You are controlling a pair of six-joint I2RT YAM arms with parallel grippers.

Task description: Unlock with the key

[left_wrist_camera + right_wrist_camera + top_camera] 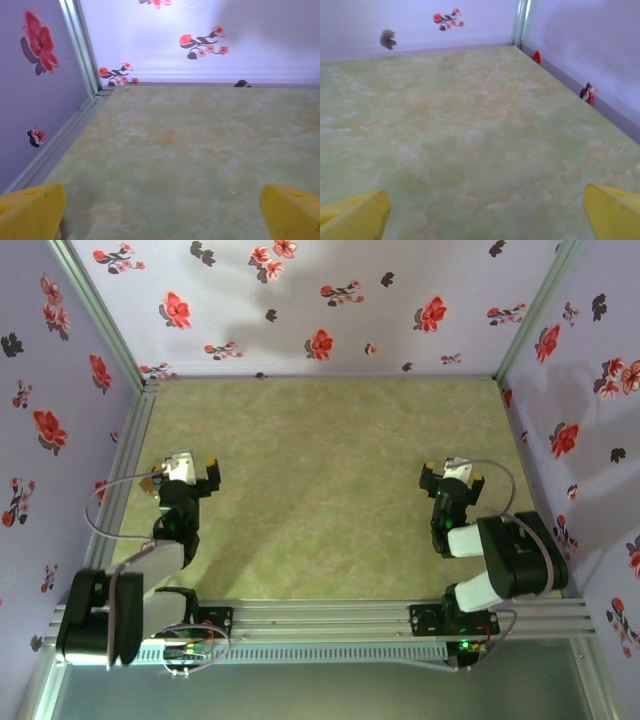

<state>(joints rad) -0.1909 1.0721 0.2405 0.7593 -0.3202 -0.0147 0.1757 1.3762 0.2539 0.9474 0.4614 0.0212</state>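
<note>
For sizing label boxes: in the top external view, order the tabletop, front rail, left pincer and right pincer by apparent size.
Largest to smallest:
1. tabletop
2. front rail
3. left pincer and right pincer, both open; they look alike, so no ranking between them.

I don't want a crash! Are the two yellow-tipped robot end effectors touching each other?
Apart. The top view shows the left yellow-tipped end effector and the right yellow-tipped end effector with a wide stretch of mottled green table between them.
</note>
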